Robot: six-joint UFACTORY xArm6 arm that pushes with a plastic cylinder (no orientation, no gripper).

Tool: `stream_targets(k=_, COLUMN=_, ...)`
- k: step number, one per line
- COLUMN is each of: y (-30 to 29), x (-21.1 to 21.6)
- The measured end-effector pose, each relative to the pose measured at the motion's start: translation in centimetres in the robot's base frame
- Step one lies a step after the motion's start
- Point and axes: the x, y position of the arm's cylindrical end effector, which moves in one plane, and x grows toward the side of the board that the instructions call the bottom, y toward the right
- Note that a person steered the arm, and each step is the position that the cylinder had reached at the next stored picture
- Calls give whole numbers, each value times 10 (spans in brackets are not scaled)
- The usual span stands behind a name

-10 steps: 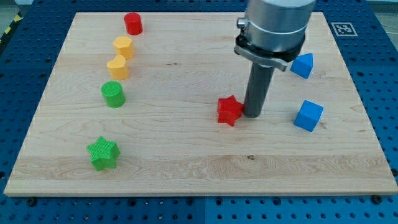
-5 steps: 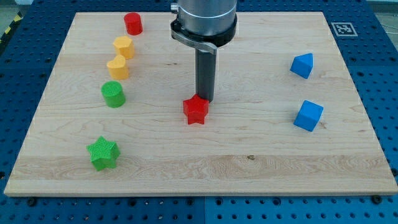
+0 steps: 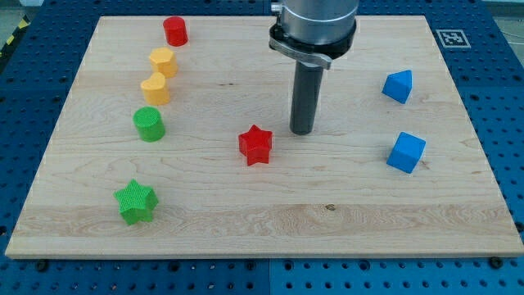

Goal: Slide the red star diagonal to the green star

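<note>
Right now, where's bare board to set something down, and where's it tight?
Free: the bottom strip from the green star to the view's right edge, and the stretch between the red star and the left column. Tight: that column, red cylinder down to green cylinder. My tip sits just upper right of the red star, apart.

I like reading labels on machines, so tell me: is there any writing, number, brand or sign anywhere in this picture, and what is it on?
No readable words, numbers or brand names anywhere.
One sign only: a black-and-white square code marker at the board's top right corner; it is a pattern, not text.
Yellow-and-black hazard stripes at the view's top left; no lettering.
The blocks and the arm show no labels.
</note>
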Motion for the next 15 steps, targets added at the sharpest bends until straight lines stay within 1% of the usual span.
stream_targets(k=1, y=-25, x=1)
stream_targets(k=2, y=-48, x=16)
stream_targets(k=4, y=-52, x=63)
stream_targets(k=5, y=-52, x=65)
stream_targets(k=6, y=-40, x=65)
stream_targets(k=7, y=-14, x=77)
stream_targets(k=8, y=3, x=98)
stream_targets(k=9, y=1, x=106)
stream_targets(k=10, y=-6, x=100)
stream_targets(k=11, y=-13, x=66)
stream_targets(k=12, y=-31, x=55)
stream_targets(k=15, y=-62, x=91)
